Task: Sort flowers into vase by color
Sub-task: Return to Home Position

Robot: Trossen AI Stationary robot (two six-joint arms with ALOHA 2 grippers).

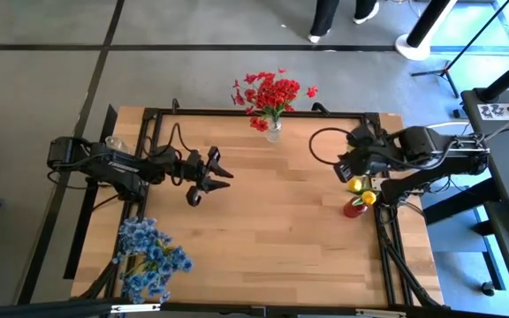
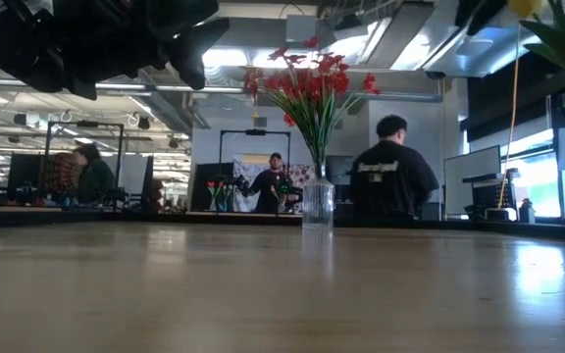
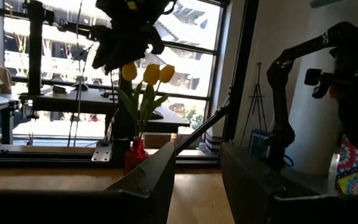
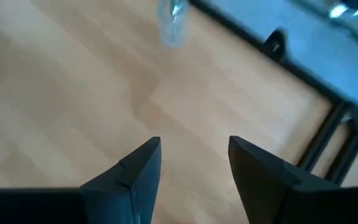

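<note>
Sorting looks pretty much finished to me. The yellow flowers [image 3: 148, 73] stand upright in the red vase [image 3: 133, 162] at the right edge of the bench [image 1: 281, 230]: three tulip-style buds on thin green stems with long leaves.

The right gripper [image 4: 194, 148] hangs just above and beside those buds, fingers spread moderately wide with nothing between them. It's by far the nearer arm. The stems point straight up at it, so I'd say pulling away up and clear of the buds is what matters, or it could snag one.

The left gripper [image 3: 197, 149] hovers over the left-middle of the bench, well apart from them, fingers open and empty too.

The red flowers [image 1: 272, 93] sit in a clear vase [image 1: 274, 132] mid far edge, and the blue flowers [image 1: 151, 252] are at the near-left corner.
</note>
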